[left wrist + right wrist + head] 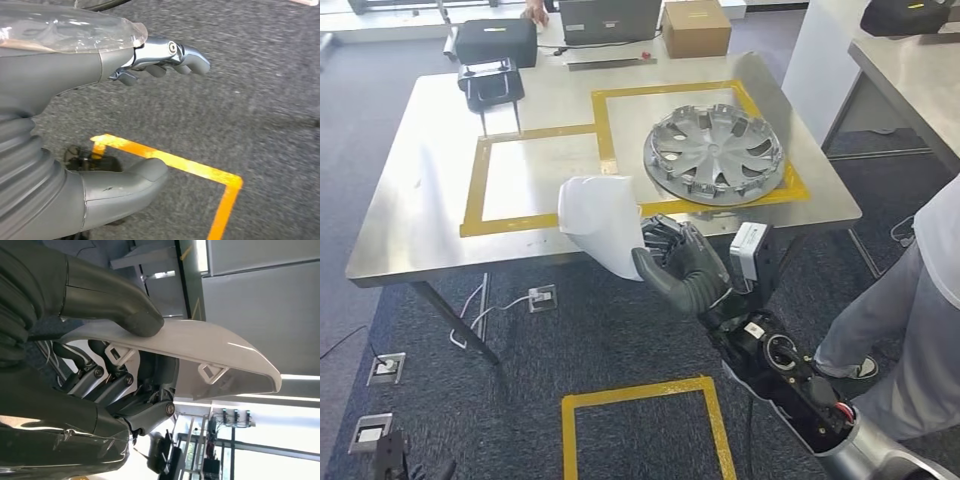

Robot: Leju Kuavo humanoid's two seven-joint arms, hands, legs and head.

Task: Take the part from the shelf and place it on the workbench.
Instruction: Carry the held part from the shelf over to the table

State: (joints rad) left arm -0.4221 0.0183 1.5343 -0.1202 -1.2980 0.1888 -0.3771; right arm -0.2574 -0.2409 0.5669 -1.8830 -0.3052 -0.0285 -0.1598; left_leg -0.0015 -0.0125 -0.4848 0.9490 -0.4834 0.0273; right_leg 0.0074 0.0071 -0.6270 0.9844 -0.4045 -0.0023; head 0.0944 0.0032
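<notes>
The part [601, 222], a white curved plastic shell, is in the right hand [682, 265], held in the air just over the near edge of the table [433, 190]. In the right wrist view the thumb [124, 310] presses on the smooth outer face of the part while the dark fingers [109, 385] back it from the ribbed inner side with its small clips, so the right hand is grasping the part firmly. The left hand [151, 55] hangs over the carpet near a yellow floor marking [188, 167], released, holding nothing.

Step in hand looks like the carry to the table. To do it well: the arm should reach further forward so the whole part is above the steel top, likely toward the free yellow-taped box [539, 175] on the left, not the one taken by the hubcap [714, 152]. Lower it until it rests, then let go; releasing at the edge risks it sliding off. A person [916, 300] stands close on the right, so the swing should stay tight.

Containers: a cardboard box [696, 27] at the far side of the table, closed, contents not visible. A black case [495, 40] also shut.
</notes>
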